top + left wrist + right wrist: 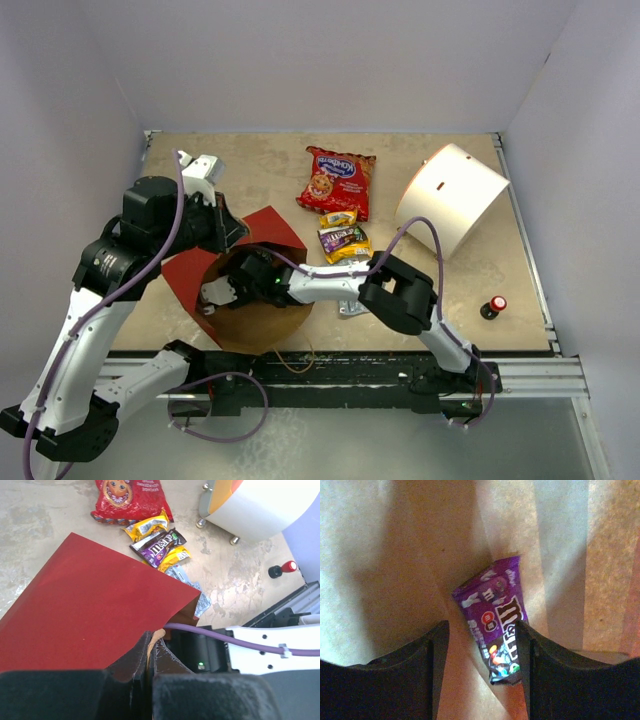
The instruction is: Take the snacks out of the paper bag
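Snacks already lie on the table beyond the paper bag (268, 232): a red cookie bag (338, 182), some candy packets (343, 240) and a silver foil pack (189, 580). One purple pouch (495, 630) is seen inside, flat on the bag's brown floor, between the half-spread jaws of the right gripper (481, 635) and closer to its right finger; nothing is gripped there. The bag's cord handle is pinched by the left gripper (150, 662), fully closed on the cord. The pouch is judged light, soft and slick, with loose contents that shift. It is best taken across its flat middle or at a crimped end, so that the thin paper beneath is not caught.
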`<state>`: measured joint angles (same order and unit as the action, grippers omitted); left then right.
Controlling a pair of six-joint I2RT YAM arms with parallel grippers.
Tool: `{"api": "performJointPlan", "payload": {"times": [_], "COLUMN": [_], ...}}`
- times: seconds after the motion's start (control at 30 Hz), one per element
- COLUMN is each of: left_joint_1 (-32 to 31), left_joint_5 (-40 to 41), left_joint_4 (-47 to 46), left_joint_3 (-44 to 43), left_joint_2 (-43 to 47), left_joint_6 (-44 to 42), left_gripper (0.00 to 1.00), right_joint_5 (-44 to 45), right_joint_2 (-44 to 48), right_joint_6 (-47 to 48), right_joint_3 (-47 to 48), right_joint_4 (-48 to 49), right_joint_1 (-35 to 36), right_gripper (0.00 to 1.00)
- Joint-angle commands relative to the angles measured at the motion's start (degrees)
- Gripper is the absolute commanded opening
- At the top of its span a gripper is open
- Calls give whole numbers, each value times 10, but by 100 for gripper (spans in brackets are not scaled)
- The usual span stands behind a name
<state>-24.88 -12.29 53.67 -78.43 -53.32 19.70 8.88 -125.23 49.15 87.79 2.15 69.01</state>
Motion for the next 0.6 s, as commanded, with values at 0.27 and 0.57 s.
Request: {"api": "performJointPlan", "payload": {"times": [0.27,0.57], "left_joint_1": [-1,-1], "left_joint_5": [-78,-57], "left_joint_4": [1,34], "left_joint_3": [-31,-40], "left_joint_2": [-9,12], "left_joint_6": [-15,-6], "left_gripper": [0,0], "right_joint_5": [24,35], "right_joint_2": [-92,-126], "right_joint_6": [20,11], "right_joint_3": [125,180], "right_joint_4": [12,-3], "right_joint_1": [-41,-64], "right_gripper": [58,52]}}
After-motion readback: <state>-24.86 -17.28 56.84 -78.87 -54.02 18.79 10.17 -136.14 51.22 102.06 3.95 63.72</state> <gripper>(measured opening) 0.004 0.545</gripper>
